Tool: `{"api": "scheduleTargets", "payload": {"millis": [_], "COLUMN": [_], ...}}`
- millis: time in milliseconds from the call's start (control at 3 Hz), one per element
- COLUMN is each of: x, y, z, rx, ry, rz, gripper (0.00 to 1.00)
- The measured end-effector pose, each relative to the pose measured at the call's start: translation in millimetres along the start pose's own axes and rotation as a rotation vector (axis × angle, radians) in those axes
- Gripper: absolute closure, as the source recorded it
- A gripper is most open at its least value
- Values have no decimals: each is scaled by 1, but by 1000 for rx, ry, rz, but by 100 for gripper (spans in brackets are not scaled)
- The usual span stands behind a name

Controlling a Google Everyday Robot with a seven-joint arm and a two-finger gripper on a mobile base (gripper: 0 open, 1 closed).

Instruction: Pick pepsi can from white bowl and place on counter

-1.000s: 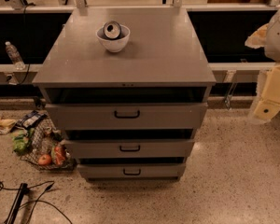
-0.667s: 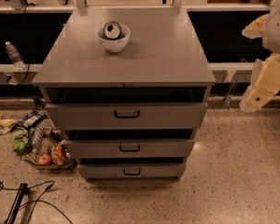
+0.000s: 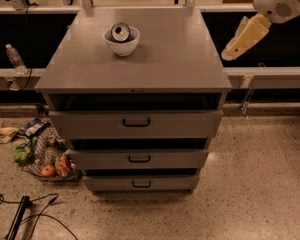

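– Step in hand, which one are you judging it to be?

– I am judging it as the approach, the very first one. The gripper (image 3: pixel 230 52) is hanging at the upper right, off the right edge of the counter (image 3: pixel 165 64) and well apart from the white bowl (image 3: pixel 122 46). I am not seeing anything in it, and it is wide open.

– And where is the pepsi can lying?

– The pepsi can (image 3: pixel 121 32) is sitting inside the white bowl, which is standing on the rear part of the counter, left of the middle. Nothing is being lifted yet.

– Which way is the can pointing?

– Its silver top with the pull tab is facing up and a little toward the camera. So I am taking the long axis as steep and leaning, not flat. The dark body is mostly hiding below the rim.

– What is the next move calling for, then?

– In my judgement the arm is needing to travel left across the counter, stop above the bowl, and go down along that leaning axis to take the can by its sides near the top. The rim is leaving little room there, so the bowl is risking to slide or tip. The bare grey surface beside the bowl is offering place for setting the can down.
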State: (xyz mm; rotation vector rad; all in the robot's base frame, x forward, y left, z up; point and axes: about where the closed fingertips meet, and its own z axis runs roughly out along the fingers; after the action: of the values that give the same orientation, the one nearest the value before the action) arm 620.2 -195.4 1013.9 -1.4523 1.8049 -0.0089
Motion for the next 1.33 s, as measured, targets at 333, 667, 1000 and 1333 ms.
{"api": "scheduleTargets", "payload": {"millis": [333,667,1000,1333], "x": [-15,-19,-28,-55], "y": [-37,-50,-53,-59], "z": [50,56,71,118], "rx": [74,121,147,117], "ry": [-61,-80,-123,-207], "rz": [-28,-25,6,-25], "gripper": [0,0,0,0]}}
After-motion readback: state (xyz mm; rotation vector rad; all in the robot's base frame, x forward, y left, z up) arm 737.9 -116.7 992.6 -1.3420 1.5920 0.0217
